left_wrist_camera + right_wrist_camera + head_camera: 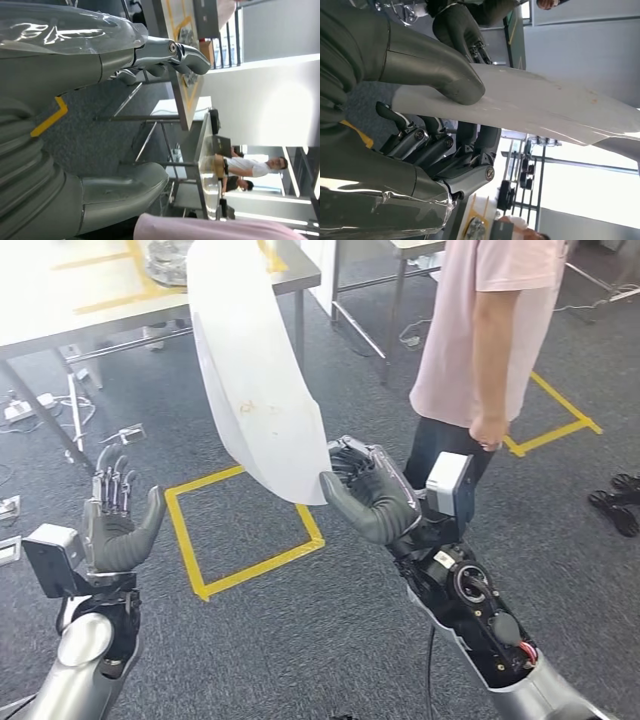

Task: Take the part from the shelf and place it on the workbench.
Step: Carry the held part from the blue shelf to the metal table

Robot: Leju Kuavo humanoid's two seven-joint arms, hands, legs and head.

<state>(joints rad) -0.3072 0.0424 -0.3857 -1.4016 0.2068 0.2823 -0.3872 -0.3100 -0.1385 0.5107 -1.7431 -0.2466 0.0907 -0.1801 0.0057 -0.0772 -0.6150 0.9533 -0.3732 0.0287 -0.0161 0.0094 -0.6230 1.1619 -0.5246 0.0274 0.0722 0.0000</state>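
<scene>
A large curved white part (253,380) rises in front of me in the head view, its lower edge pinched by my right hand (370,495) between thumb and fingers. In the right wrist view the thumb (433,70) presses on the white part (546,107) with the fingers (444,150) under it. My left hand (117,515) is held up at the left, fingers apart, nothing in it. The workbench (68,290) stands at the back left, beyond the part. In the left wrist view my left hand (113,60) also holds nothing.
A person in a pink shirt (490,330) stands close on the right, one arm hanging near my right wrist. A yellow tape square (241,530) marks the grey carpet below the part. Metal parts (166,260) lie on the workbench. Cables (619,500) lie at far right.
</scene>
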